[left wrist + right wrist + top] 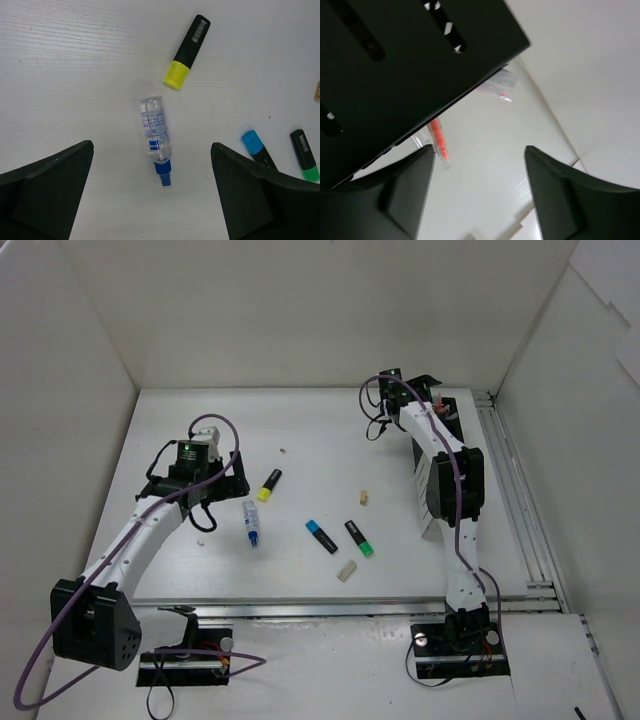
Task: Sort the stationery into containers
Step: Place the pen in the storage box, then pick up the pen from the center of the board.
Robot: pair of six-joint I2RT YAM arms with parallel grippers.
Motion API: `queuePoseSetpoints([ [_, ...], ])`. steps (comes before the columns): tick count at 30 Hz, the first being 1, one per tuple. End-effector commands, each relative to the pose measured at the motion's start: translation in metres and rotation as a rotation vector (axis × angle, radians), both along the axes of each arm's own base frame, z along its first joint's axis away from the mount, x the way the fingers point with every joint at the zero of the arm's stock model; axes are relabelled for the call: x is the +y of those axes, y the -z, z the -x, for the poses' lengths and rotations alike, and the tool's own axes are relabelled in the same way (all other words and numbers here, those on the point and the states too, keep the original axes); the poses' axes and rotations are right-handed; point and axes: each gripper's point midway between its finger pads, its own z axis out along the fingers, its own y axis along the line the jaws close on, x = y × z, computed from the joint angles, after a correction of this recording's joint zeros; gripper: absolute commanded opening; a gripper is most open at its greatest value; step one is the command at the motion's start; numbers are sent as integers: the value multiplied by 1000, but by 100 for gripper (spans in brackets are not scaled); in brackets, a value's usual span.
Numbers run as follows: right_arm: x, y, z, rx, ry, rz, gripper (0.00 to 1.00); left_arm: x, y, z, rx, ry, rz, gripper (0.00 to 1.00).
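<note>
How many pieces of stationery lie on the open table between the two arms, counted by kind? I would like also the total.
Highlighters: 3 (yellow highlighter, blue highlighter, green highlighter)
Tubes: 1 (white-blue tube)
Erasers: 2 (far eraser, near eraser)
Total: 6

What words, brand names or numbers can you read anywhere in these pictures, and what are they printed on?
No text is legible in any view.
white-blue tube: a blue label patch and lines of fine print, too small to read.
yellow highlighter: a white barcode-like sticker on the black barrel, too blurred to read.
green highlighter: a faint mark on the black barrel, unreadable.
</note>
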Motion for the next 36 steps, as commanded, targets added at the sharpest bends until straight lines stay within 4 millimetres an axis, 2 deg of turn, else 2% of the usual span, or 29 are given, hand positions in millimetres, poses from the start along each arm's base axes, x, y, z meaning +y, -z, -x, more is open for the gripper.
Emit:
queuePoseSetpoints([
  [1, 8, -73, -1, -235, -12, -69, 76, -3, -37, -13, -130, 7, 29, 99],
  [3, 14, -88, -2, -295, -23, -109, 83, -3, -38, -12, -140, 8, 34, 99],
  [5, 29, -101, -3, -377, -42, -191, 98, -3, -40, -9, -153, 10, 39, 100],
  [7, 43, -111, -2, -460, -47, -285, 98, -1, -42, -5, -164, 8, 39, 99],
  [11, 68, -116, 6, -525, -68, -428, 98, 1, -43, 5, -165, 2, 40, 99],
  [12, 83, -115, 9, -542, -81, -489, 98, 4, -46, 7, -177, -8, 35, 99],
  [13, 89, -126, 17, -564, -92, -522, 98, 5, -46, 8, -178, -9, 31, 99],
  [14, 93, -120, 21, -555, -92, -545, 98, 6, -46, 10, -176, -13, 26, 99],
  [15, 109, -130, 28, -595, -105, -625, 98, 7, -49, 13, -187, -13, 30, 99],
  [17, 120, -133, 36, -635, -92, -725, 98, 7, -52, 17, -196, -16, 36, 99],
  [18, 130, -139, 39, -708, -46, -882, 98, 7, -56, 19, -211, -16, 45, 100],
  [19, 134, -155, 47, -773, -18, -1001, 98, 6, -57, 20, -218, -17, 52, 99],
  [20, 139, -156, 50, -802, 18, -1106, 98, 5, -59, 22, -221, -15, 66, 99],
  [21, 151, -171, 61, -860, 82, -1353, 98, 4, -63, 24, -236, -14, 74, 100],
  [22, 156, -174, 67, -863, 115, -1466, 98, 4, -63, 27, -235, -14, 80, 100],
  [23, 179, -155, 73, -786, 169, -1652, 98, 5, -69, 30, -249, -21, 85, 99],
  [24, 189, -154, 82, -745, 178, -1730, 98, 7, -70, 32, -253, -31, 84, 99],
  [25, 195, -168, 98, -728, 167, -1818, 98, 10, -70, 36, -244, -47, 81, 99],
  [26, 202, -140, 108, -653, 208, -1842, 98, 16, -69, 36, -247, -81, 66, 99],
  [27, 211, -149, 124, -646, 201, -1901, 98, 18, -73, 39, -260, -106, 82, 99],
  [28, 213, -141, 134, -647, 222, -1896, 98, 19, -72, 42, -253, -118, 85, 99],
  [29, 212, -113, 145, -625, 265, -1852, 98, 22, -72, 43, -252, -135, 85, 99],
  [30, 216, -114, 162, -634, 277, -1864, 98, 23, -73, 45, -248, -157, 98, 99],
  [31, 217, -85, 178, -590, 317, -1836, 98, 22, -71, 48, -231, -164, 98, 99],
  [33, 216, -72, 205, -577, 376, -1865, 98, 22, -67, 50, -212, -184, 108, 99],
  [34, 210, -39, 221, -539, 437, -1829, 98, 22, -62, 51, -197, -185, 109, 100],
  [35, 214, -26, 237, -500, 496, -1853, 98, 19, -62, 52, -195, -173, 119, 99],
  [36, 211, -25, 250, -491, 526, -1882, 98, 19, -59, 52, -190, -173, 122, 99],
])
